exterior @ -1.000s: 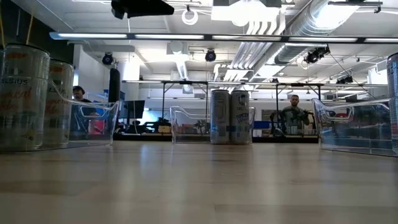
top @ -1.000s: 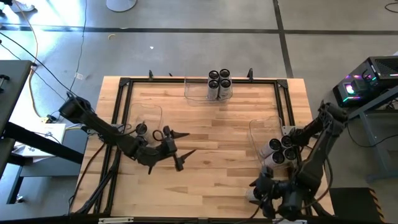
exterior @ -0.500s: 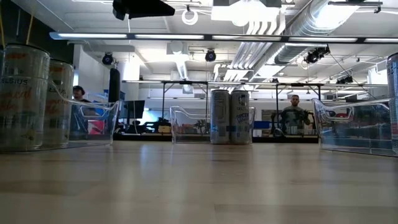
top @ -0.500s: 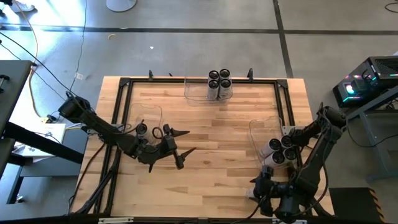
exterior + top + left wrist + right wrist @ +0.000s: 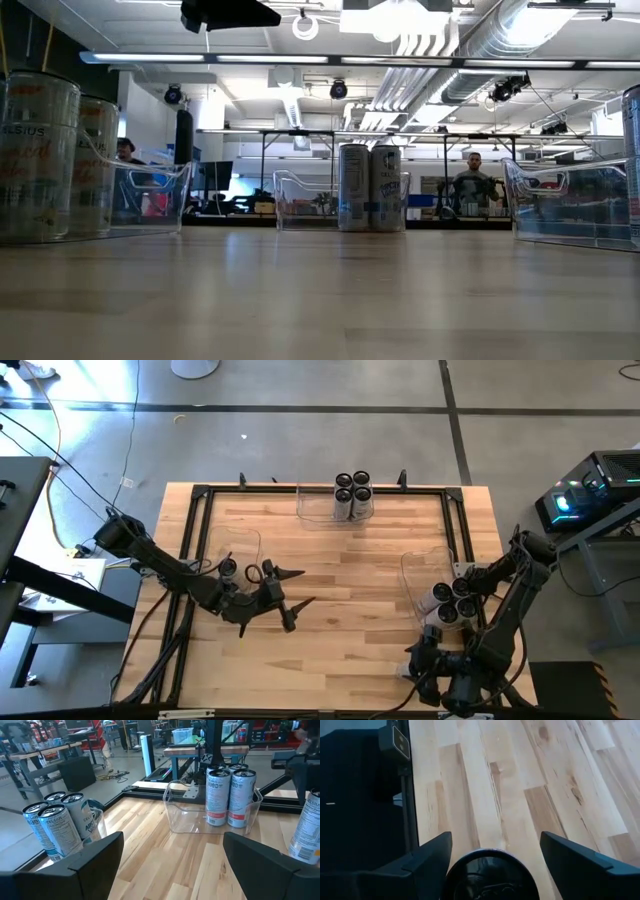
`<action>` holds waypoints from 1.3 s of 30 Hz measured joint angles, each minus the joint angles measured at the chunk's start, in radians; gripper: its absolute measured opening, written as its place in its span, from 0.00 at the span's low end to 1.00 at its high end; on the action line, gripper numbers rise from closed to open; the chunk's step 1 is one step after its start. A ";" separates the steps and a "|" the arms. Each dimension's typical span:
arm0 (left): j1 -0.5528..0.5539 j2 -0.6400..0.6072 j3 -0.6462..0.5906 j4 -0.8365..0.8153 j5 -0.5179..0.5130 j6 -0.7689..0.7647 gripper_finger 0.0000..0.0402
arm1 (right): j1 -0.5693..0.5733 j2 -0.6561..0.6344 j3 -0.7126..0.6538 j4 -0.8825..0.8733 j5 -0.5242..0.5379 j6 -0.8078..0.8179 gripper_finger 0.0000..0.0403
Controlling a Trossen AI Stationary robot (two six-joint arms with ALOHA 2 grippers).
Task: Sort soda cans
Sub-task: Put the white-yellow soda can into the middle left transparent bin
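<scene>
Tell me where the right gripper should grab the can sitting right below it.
Grip the can on its curved side wall, just under the rim, coming straight down from above. Its round dark top faces up at the wrist camera, so it seems to stand upright, and the open right gripper already has a finger on either side of it.

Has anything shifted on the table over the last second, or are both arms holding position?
Only the right arm moved: its right gripper lowered slightly at the near edge, fingers open above a soda can. The left gripper, the bins' soda cans and everything else stayed put.
</scene>
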 joint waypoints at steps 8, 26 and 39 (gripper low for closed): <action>0.000 0.000 0.000 0.000 0.000 -0.017 0.84 | -0.002 0.000 0.083 -0.055 0.018 -0.049 0.74; -0.001 0.000 0.000 0.000 0.000 -0.027 0.84 | -0.018 -0.001 -0.053 -0.013 -0.175 0.087 0.67; -0.100 -0.001 0.000 -0.051 -0.113 0.129 0.84 | -0.432 0.001 -0.056 0.249 -0.076 -0.577 0.59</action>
